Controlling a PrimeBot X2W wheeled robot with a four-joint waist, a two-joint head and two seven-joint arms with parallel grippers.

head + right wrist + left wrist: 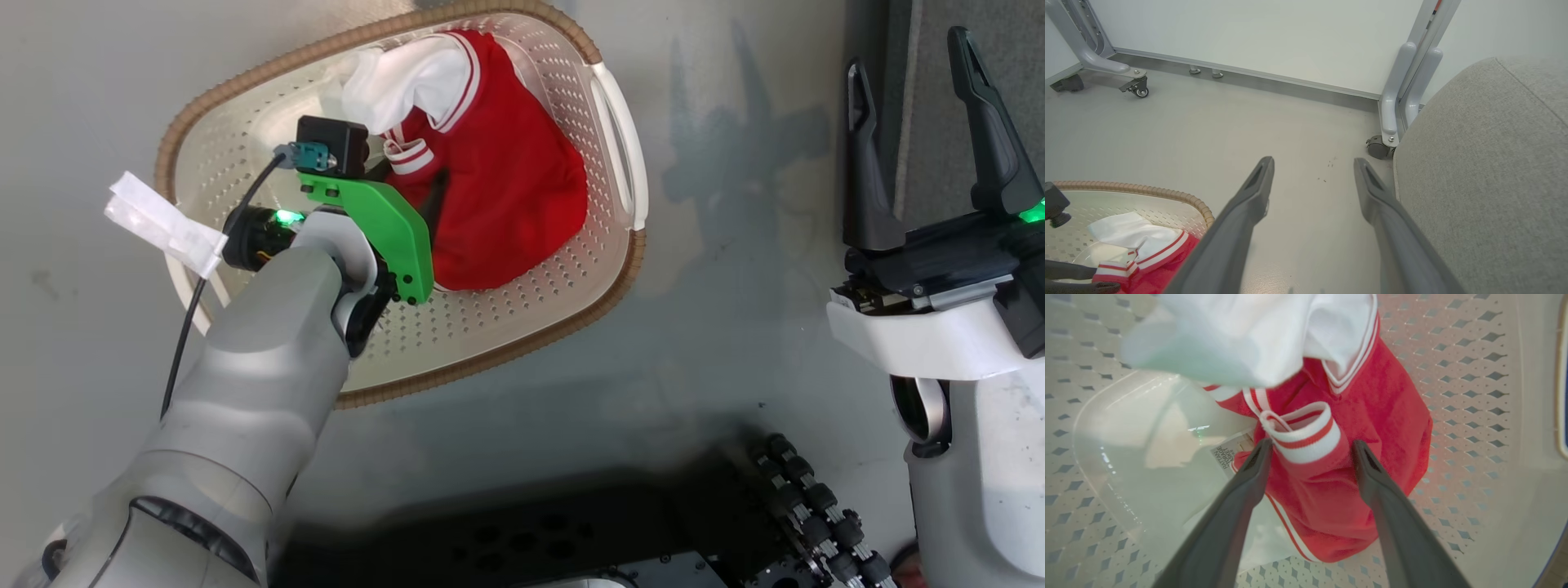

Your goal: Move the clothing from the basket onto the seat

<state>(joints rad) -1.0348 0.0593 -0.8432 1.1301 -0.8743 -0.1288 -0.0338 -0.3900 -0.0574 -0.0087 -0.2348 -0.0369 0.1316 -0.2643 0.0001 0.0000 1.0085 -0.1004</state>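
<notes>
Head view: a cream-white perforated plastic basket with a brown woven-look rim sits on the smooth grey floor. A soft red jacket with white sleeves lies bunched inside it. The pale left forearm reaches into the basket. The right pincer hangs to the side, its long dark fingers wide apart and holding nothing, just beside the edge of the grey fabric seat.

Left wrist view: the left pincer is spread open, one finger on each side of the jacket's ribbed, red-striped white cuff, not clamped on it. This view alone shows a paper label on the glossy basket bottom and the diamond-shaped holes.

Right wrist view: this view adds the seat's coarse weave, rounded edge and stitched seam, and grey metal legs on castors against a white wall. The basket's rim and the jacket sit at the lower left.
</notes>
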